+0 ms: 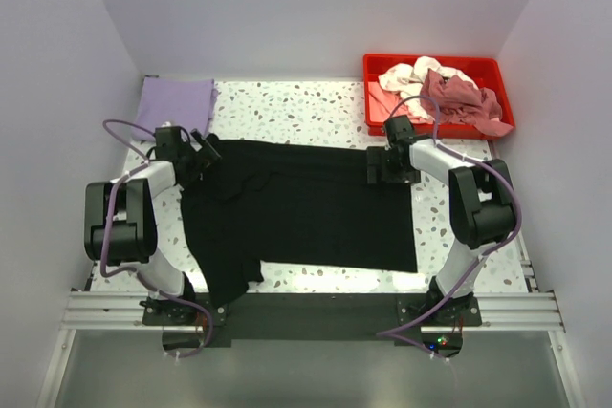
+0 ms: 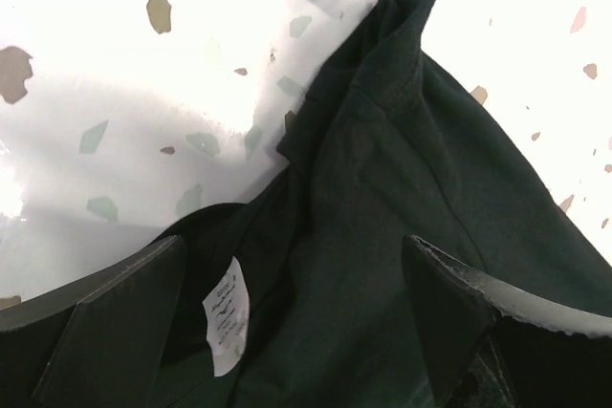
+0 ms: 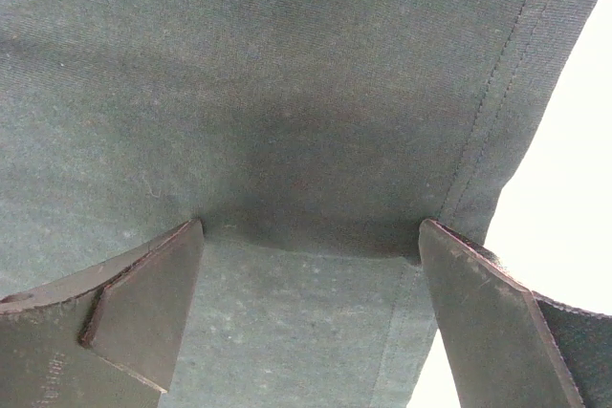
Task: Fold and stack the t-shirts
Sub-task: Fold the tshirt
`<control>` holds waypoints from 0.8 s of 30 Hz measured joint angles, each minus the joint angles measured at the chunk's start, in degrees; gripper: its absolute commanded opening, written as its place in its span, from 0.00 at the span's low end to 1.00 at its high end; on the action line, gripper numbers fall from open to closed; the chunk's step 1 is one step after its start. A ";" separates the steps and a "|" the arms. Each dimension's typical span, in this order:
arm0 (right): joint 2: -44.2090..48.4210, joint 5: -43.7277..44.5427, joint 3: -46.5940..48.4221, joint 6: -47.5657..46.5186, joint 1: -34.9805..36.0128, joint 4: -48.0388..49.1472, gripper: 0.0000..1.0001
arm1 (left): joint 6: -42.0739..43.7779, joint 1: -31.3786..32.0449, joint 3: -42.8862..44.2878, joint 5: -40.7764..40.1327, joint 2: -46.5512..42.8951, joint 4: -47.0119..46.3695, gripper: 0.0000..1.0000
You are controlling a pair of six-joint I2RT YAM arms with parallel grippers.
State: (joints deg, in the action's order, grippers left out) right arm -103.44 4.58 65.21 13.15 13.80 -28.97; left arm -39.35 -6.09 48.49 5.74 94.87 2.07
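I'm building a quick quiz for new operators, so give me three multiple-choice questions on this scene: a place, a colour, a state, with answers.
1. Where on the table does the red tray sit? A. near left corner B. far right corner C. middle
2. What colour is the folded t-shirt at far left? A. lavender B. green C. yellow
3. How do the left gripper and right gripper stand? A. both shut B. only the left open C. both open over the black t-shirt
Answers: 1 B, the top view shows it there. 2 A, it is pale purple. 3 C, each wrist view shows fingers apart above dark cloth.
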 measured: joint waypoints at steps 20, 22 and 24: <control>-0.11 0.85 0.02 0.35 -1.36 -0.28 0.99 | -1.53 -0.28 0.50 -18.32 -1.86 9.27 1.00; -0.11 0.24 0.11 0.04 -1.49 -0.42 0.99 | -1.53 -0.28 0.48 -17.40 -2.75 10.10 1.00; -0.11 -0.39 0.33 -0.35 -1.57 -0.59 0.99 | -1.51 -0.28 0.48 -16.35 -4.50 10.71 1.00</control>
State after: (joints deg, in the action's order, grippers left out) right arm -103.55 4.19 65.54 12.80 12.23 -29.56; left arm -40.86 -6.37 48.97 -10.61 90.37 12.78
